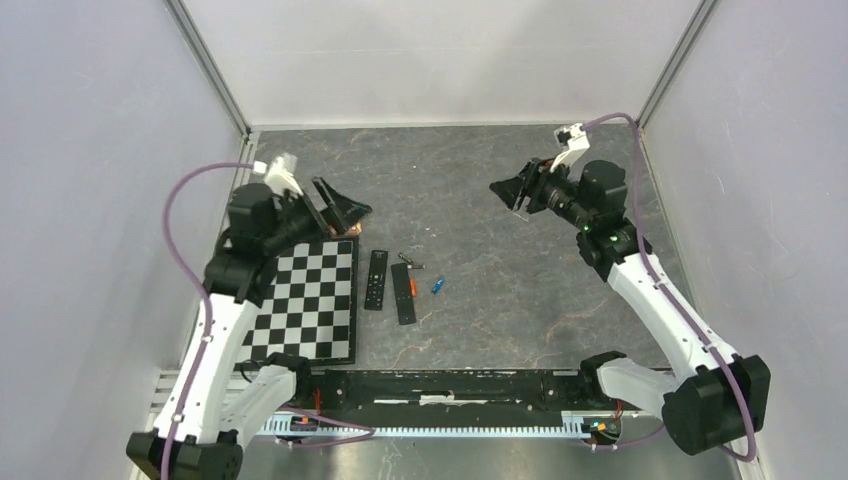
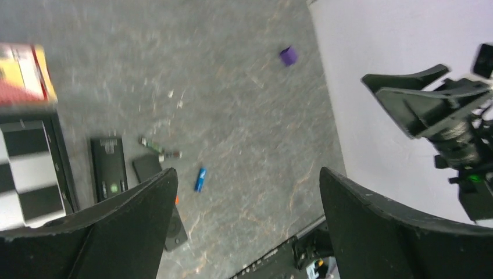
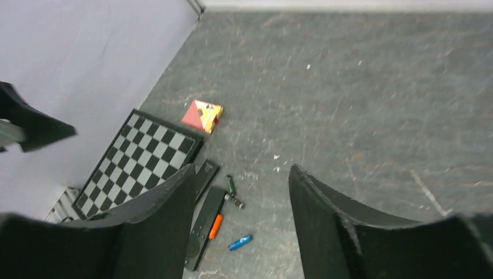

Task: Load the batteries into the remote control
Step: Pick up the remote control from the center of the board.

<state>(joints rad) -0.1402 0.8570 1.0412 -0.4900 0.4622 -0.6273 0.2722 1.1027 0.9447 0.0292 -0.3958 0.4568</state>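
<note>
Looking from above, you have both grippers with jaws apart, holding nothing: left gripper point(image 1: 345, 208) centre-left, right gripper point(image 1: 508, 192) upper right. The remote point(image 1: 403, 293) lies mid-frame, the orange battery point(image 1: 412, 286) against it and the blue battery point(image 1: 437, 286) just right of it.

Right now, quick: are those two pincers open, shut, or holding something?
Left pincer: open wide, holding nothing.
Right pincer: open, holding nothing.

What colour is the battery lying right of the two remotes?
The battery is blue; it shows best in the right wrist view.
</note>
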